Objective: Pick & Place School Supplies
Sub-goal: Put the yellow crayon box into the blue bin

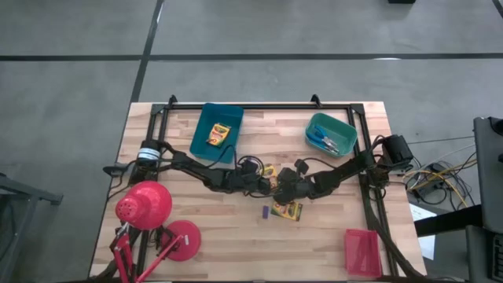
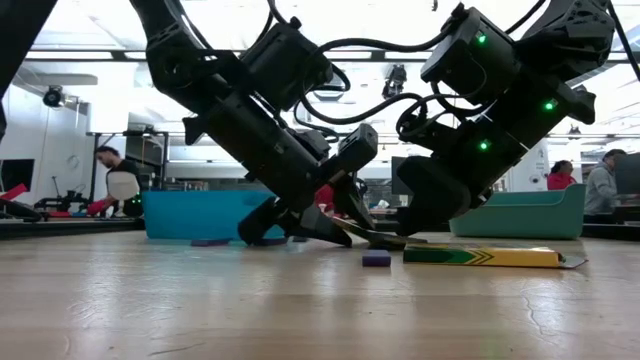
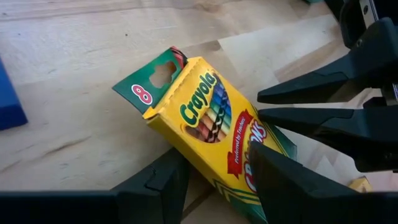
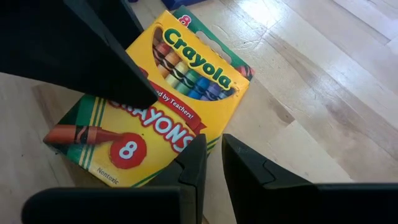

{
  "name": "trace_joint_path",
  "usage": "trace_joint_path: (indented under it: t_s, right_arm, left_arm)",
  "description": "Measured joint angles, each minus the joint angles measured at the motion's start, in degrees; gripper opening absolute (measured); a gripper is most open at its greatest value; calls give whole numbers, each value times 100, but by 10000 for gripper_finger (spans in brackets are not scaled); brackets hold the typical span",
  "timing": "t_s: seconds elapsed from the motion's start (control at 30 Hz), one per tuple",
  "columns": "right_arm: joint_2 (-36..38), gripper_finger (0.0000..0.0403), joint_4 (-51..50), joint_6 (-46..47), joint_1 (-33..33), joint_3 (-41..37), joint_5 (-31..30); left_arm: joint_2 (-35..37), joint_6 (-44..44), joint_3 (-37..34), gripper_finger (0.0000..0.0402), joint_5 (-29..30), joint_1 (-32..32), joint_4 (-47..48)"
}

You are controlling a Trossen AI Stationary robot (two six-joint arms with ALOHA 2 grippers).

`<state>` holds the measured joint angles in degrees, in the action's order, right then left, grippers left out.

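Wooden tabletop (image 1: 330,236) centre: left gripper (image 3: 214,186) jaws clamp the light, crushable yellow cardboard crayon box (image 3: 211,124) across its faces; right gripper (image 4: 212,165) jaws narrow, pinching the box's edge.

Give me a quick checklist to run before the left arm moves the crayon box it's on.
1. Left tool around box: ok, a finger on each side.
2. Right tool clear of the box: not ok, it pinches the box's edge.
3. Blue tray has room: ok, only one packed box inside.
4. Spare box and stick out of the grip: ok, both lie apart on the table.
5. Box off the table: cannot tell.
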<state>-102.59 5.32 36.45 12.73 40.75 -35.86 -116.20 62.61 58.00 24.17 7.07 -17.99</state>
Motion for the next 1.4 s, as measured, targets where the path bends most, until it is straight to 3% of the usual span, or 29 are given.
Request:
trace_joint_path:
  t_s: [0.27, 0.6, 0.87, 1.4]
  right_arm:
    - [-2, 52, 4, 1, 0, 1, 10]
    - [-2, 52, 11, 2, 0, 2, 12]
    - [32, 52, -42, -67, 81, -6, -365]
    - [1152, 52, -404, -865, 424, -7, -1066]
  left_arm:
    - [-2, -107, -2, 166, -16, 0, 8]
    - [-4, -103, -9, 123, -55, 1, -7]
    - [6, -116, -11, 115, -52, -2, -46]
    - [299, -613, -26, 98, -145, 4, -21]
